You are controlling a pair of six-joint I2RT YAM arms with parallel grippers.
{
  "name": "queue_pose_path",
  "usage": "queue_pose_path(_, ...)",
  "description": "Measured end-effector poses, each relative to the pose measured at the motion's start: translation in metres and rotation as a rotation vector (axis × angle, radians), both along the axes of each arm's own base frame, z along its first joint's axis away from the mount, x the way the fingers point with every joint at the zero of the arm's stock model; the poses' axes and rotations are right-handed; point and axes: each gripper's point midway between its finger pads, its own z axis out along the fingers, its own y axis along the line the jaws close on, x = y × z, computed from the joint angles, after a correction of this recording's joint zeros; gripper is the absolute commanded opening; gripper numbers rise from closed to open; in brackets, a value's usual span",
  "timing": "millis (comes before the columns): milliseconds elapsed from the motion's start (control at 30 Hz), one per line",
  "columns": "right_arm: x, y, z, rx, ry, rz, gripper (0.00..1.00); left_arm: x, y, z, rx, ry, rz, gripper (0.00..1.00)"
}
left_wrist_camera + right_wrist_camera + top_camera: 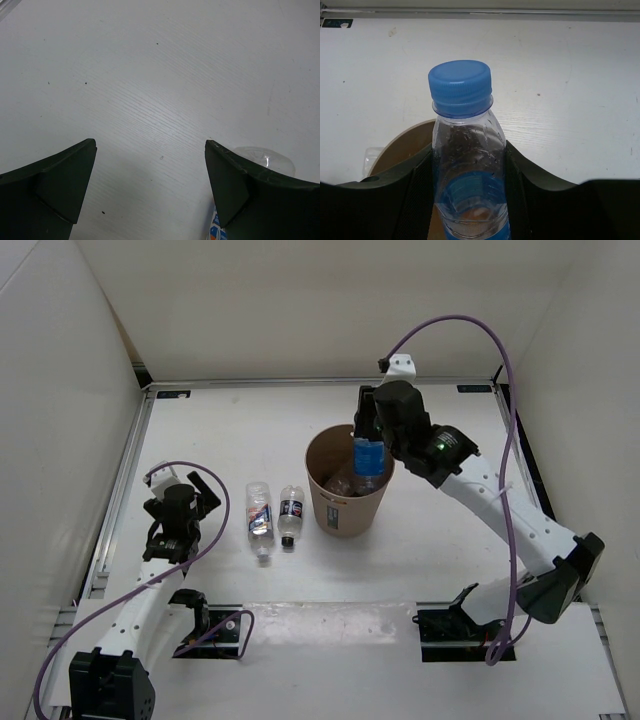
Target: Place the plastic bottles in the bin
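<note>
Left arm: the left gripper [150, 150] hangs over bare table [200, 420] at the near left, its fingers spread wide and holding nothing. From the wrist view, the clear end of a bottle shows just beside its right finger. This is a waiting posture; the open jaws suit a later pick from the bottles next to it.

Centre: two bottles lie flat on the table, side by side. The white-labelled bottle [259, 520] is on the left and the shorter dark-labelled bottle [291, 512] is on the right, just left of the bin [345, 520]. Both are outside it and are not yet dealt with.

Bin: it stands upright at mid-table. Something clear lies inside, apparently an unlabelled bottle [343, 481].

Right arm: the right gripper [368, 440] reaches in from the far right and is clenched on the blue-capped bottle [462, 92]. The fingers clamp the body below the neck, which leaves the cap free. The bottle is carried directly over the bin's opening, its lower part at about rim level. Positioning it there means a release should drop it inside and not onto the rim.

Judgement: the task appears roughly half complete.
</note>
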Motion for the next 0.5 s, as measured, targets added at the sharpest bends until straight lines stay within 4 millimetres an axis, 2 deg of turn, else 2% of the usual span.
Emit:
queue_pose_path(33,-0.002,0.001,-0.001,0.001,0.0,0.004,0.44,0.0,0.0,0.0,0.0,0.0,0.0,1.0)
queue_pose_path(133,-0.013,0.003,0.004,0.018,-0.01,0.022,0.7,0.0,0.0,0.0,0.0,0.0,0.0,1.0)
queue_pose_path(167,-0.017,0.002,0.008,0.024,-0.018,0.023,0.9,0.0,0.0,0.0,0.0,0.0,0.0,1.0)
queue_pose_path(267,-0.027,-0.006,0.027,0.046,-0.059,0.021,0.9,0.0,0.0,0.0,0.0,0.0,0.0,1.0)
queue_pose_path(333,-0.034,-0.019,0.043,0.054,-0.095,-0.002,0.9,0.0,0.0,0.0,0.0,0.0,0.0,1.0)
queue_pose_path(500,-0.06,-0.068,0.075,0.063,-0.162,-0.091,0.9,0.0,0.0,0.0,0.0,0.0,0.0,1.0)
